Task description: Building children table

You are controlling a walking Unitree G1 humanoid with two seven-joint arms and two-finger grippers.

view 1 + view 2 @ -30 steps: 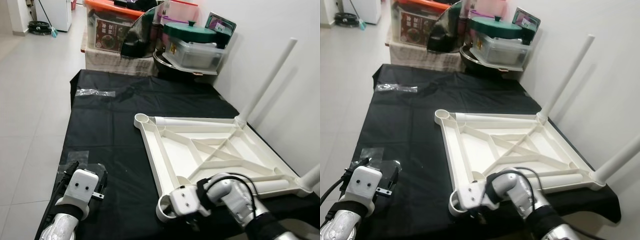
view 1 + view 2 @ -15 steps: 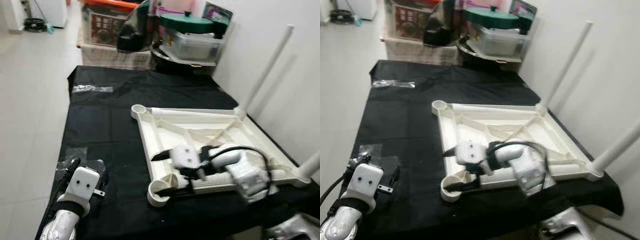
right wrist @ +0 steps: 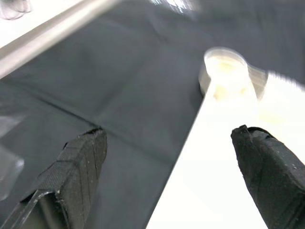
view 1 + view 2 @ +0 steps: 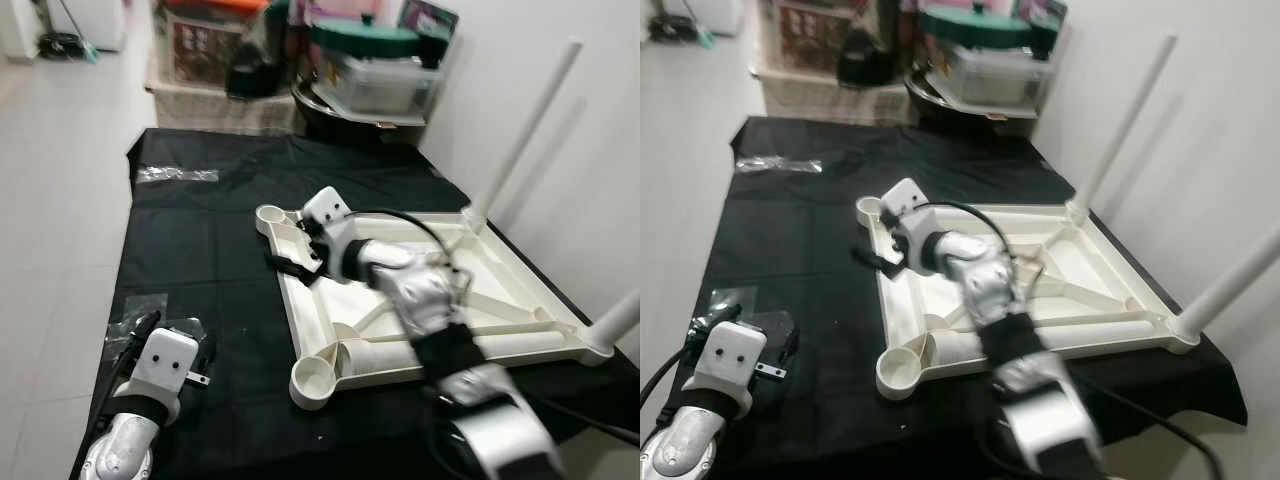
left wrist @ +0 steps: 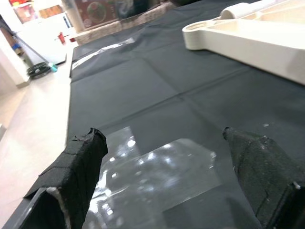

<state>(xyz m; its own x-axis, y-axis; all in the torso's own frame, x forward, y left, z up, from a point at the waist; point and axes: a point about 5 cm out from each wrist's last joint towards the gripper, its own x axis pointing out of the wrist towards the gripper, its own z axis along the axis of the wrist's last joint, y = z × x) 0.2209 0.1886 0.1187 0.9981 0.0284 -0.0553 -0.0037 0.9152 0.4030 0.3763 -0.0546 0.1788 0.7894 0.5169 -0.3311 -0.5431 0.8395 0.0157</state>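
Two legs fitted: I count two white legs (image 4: 525, 128) standing up in the corner sockets farthest from my fingers, along the wall side.
Left to do: by my judgement two legs; the socket (image 4: 313, 377) nearest me and the one (image 4: 270, 214) just ahead of my right fingers are both empty.
Loose leg: one white tube (image 4: 450, 350) lies flat inside the frame, by the near socket.
Table: white top (image 4: 440, 300), upside down on the black cloth (image 4: 210, 250), ribs showing; it sits beneath and beyond my right fingers.
Right gripper (image 4: 297, 258): over the top's left rim; fingers (image 3: 78, 162) wide apart, holding nothing, rim and far socket between them.
Left gripper (image 5: 167, 157): low, well short of the top; fingers wide apart, empty, with a clear plastic bag (image 5: 157, 176) on the cloth between them.
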